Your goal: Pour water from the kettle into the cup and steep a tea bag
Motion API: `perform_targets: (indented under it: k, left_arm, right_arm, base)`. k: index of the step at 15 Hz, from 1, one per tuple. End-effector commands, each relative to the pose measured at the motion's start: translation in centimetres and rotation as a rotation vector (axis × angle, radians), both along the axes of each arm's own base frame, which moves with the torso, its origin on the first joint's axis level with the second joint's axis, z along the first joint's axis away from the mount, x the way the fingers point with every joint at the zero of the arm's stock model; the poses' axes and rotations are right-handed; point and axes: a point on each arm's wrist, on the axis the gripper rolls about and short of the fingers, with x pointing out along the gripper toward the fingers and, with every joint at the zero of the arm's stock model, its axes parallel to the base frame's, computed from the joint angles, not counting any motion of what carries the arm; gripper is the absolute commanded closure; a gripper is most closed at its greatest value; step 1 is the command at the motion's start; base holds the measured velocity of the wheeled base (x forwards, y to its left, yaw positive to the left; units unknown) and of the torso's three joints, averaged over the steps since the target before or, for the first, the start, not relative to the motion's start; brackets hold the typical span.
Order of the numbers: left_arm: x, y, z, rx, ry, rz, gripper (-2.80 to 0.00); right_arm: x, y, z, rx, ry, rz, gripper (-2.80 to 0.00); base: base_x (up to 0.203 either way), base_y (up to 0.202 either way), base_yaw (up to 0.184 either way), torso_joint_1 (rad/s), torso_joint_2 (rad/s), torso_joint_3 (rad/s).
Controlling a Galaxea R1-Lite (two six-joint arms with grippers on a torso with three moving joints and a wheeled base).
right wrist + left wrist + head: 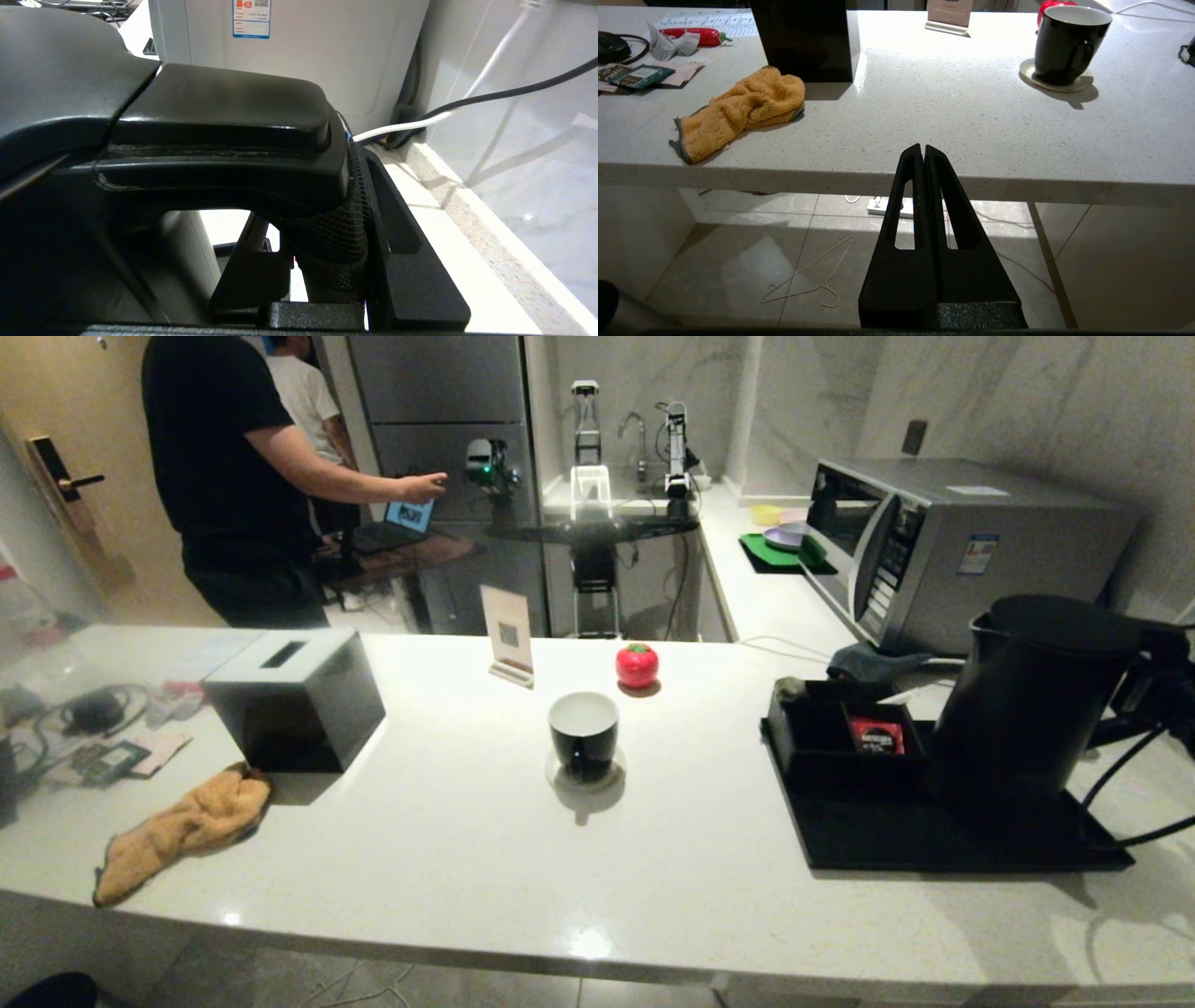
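Head view. We see the kettle [1036, 700] held upright just over the black tray [896, 840] at the right of the white counter [467, 840], just beside the low compartment box [840, 737] that holds a red sachet [877, 735]. The cup [583, 735] sits on a pale coaster [585, 775] near the counter's middle, well apart from the kettle; its white inside shows no liquid that we can make out, so we judge that pouring has not begun. The right gripper [1153, 686] is at the kettle's handle on the far right edge. An orange cloth [182, 831], a black tissue box [294, 700], a red tomato-shaped object [637, 665] and a microwave [962, 546] complete the scene. The left gripper does not show here.

Left wrist view. The left gripper [923, 151] hangs parked off the counter's near edge, its two fingers pressed together on nothing. From this side the cup [1066, 44] shows a handle, turned toward the camera.

Right wrist view. The right gripper [327, 242] has a finger [397, 242] on either side of the kettle's loop handle [224, 154], clasping its mesh-wrapped upright part just under the top bar. We judge this grip is taken high so that the kettle can be lifted and tipped toward the cup without swinging.
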Motion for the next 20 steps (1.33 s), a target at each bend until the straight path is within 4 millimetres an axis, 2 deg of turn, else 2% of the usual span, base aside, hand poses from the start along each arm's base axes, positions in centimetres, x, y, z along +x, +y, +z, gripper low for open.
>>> perform_targets:
  k: [1,4,7,14,20]
  left_arm:
    - [0.0,0.0,0.0,0.000,0.000,0.000,0.00]
    - [0.0,0.0,0.0,0.000,0.000,0.000,0.00]
    - [0.0,0.0,0.0,0.000,0.000,0.000,0.00]
    - [0.0,0.0,0.0,0.000,0.000,0.000,0.00]
    - [0.0,0.0,0.0,0.000,0.000,0.000,0.00]
  right_arm:
    - [-0.8,0.4,1.6,-0.018,-0.038,0.001,0.00]
    - [-1.7,1.3,2.8,-0.019,-0.034,0.015,0.00]
    - [-2.3,3.2,3.7,-0.014,-0.023,0.062,0.00]
    - [-3.6,7.7,4.6,-0.004,0.046,0.184,0.00]
    - [-3.6,11.9,4.9,-0.007,0.100,0.246,0.00]
  base:
    - [0.000,0.000,0.000,0.000,0.00,0.000]
    - [0.000,0.000,0.000,0.000,0.00,0.000]
    - [0.000,0.000,0.000,0.000,0.00,0.000]
    - [0.000,0.000,0.000,0.000,0.00,0.000]
    - [0.000,0.000,0.000,0.000,0.00,0.000]
